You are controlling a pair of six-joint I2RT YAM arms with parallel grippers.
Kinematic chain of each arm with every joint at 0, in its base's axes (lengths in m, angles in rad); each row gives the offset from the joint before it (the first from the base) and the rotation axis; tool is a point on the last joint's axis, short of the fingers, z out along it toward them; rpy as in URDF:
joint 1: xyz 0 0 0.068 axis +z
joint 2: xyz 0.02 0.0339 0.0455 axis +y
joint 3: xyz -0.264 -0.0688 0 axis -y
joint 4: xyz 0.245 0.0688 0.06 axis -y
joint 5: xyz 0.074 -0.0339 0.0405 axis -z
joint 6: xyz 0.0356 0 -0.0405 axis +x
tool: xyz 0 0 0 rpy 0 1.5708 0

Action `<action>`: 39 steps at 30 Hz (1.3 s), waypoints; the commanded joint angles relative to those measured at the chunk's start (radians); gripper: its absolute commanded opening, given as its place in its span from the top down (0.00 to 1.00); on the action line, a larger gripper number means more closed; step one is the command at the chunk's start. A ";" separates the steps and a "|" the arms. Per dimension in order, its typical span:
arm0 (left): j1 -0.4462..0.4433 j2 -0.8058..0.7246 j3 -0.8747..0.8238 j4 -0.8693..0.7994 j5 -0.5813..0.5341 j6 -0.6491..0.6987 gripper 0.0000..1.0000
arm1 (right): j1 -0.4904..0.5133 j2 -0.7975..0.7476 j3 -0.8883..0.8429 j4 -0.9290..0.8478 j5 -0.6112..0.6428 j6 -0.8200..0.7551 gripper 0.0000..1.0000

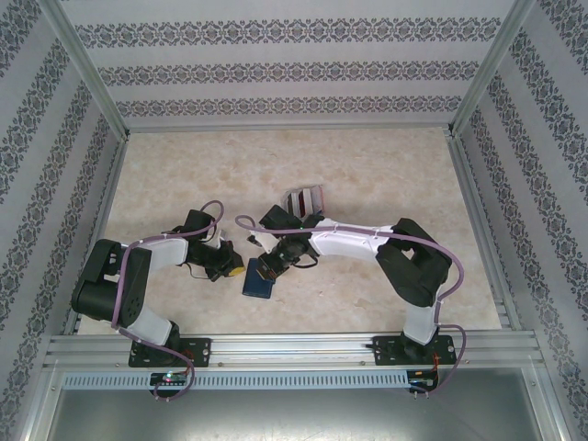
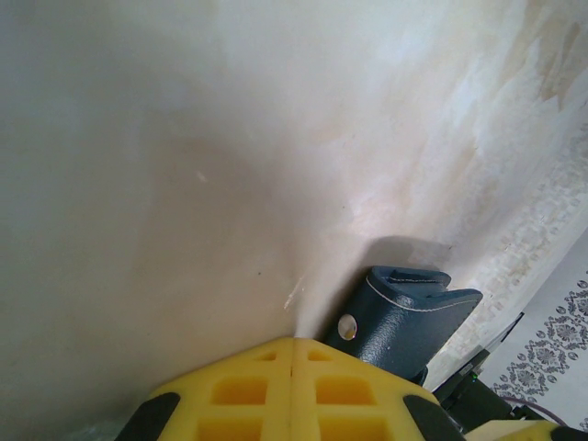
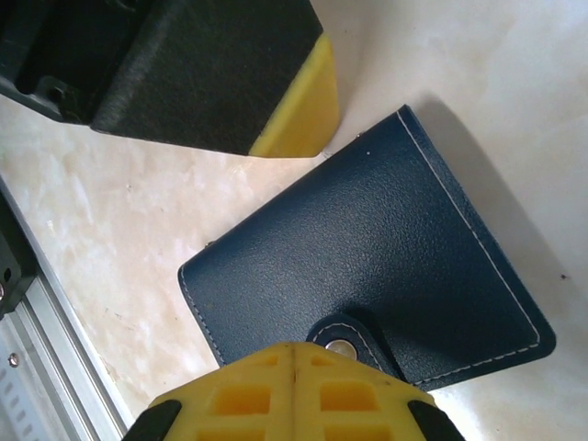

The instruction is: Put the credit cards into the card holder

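Navy-blue grained folding card holder [image 3: 367,248], snapped closed, lies flat on the pale marbled desk [image 1: 386,165] between my hands. Left hand [image 2: 292,342]: pads together, empty, just beside its edge. Right hand [image 3: 294,347]: pads together at the snap tab [image 3: 354,333]. I judge the holder light, supple and grippy, best pinched at that tab. Patterned walls [image 1: 276,73] enclose the desk.

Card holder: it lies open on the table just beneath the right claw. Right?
No: the card holder is closed, its strap snapped down, as the right wrist view shows. It does lie on the table just beneath the right claw.
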 commanded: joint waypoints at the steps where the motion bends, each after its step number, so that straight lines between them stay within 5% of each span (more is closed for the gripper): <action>1: -0.005 0.030 0.002 -0.004 -0.076 0.026 1.00 | -0.001 0.010 -0.027 0.013 -0.009 0.008 0.96; 31: -0.005 0.033 -0.012 0.013 -0.074 0.021 1.00 | -0.038 -0.047 -0.082 0.100 -0.083 0.053 0.93; 39: -0.005 0.032 -0.014 0.013 -0.071 0.021 1.00 | -0.039 -0.028 -0.066 0.085 0.012 0.074 0.77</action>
